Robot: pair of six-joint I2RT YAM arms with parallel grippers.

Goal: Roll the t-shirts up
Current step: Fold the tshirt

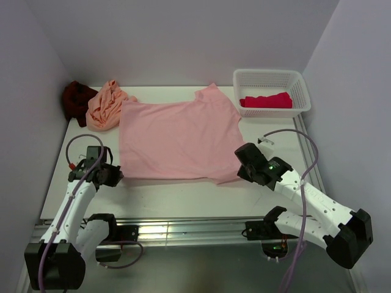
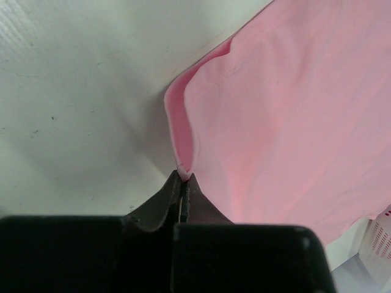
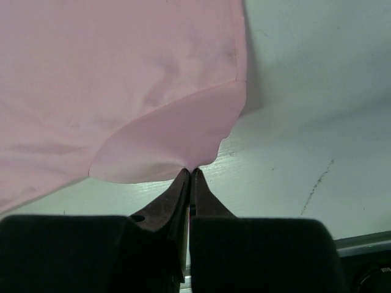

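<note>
A light pink t-shirt (image 1: 174, 137) lies spread flat across the middle of the white table. My left gripper (image 1: 117, 176) is shut on its near left hem corner; the left wrist view shows that cloth (image 2: 293, 122) pinched between the tips of my left gripper (image 2: 184, 176). My right gripper (image 1: 239, 174) is shut on the near right sleeve, lifted slightly off the table, and the right wrist view shows my right gripper (image 3: 190, 171) pinching the shirt (image 3: 122, 73) there. A peach-orange t-shirt (image 1: 105, 105) and a dark maroon t-shirt (image 1: 77, 99) lie bunched at the back left. A crimson-pink t-shirt (image 1: 266, 100) lies in the basket.
A white lattice basket (image 1: 272, 78) stands at the back right corner. Grey walls close the table on the left, back and right. A metal rail (image 1: 183, 229) runs along the near edge between the arm bases.
</note>
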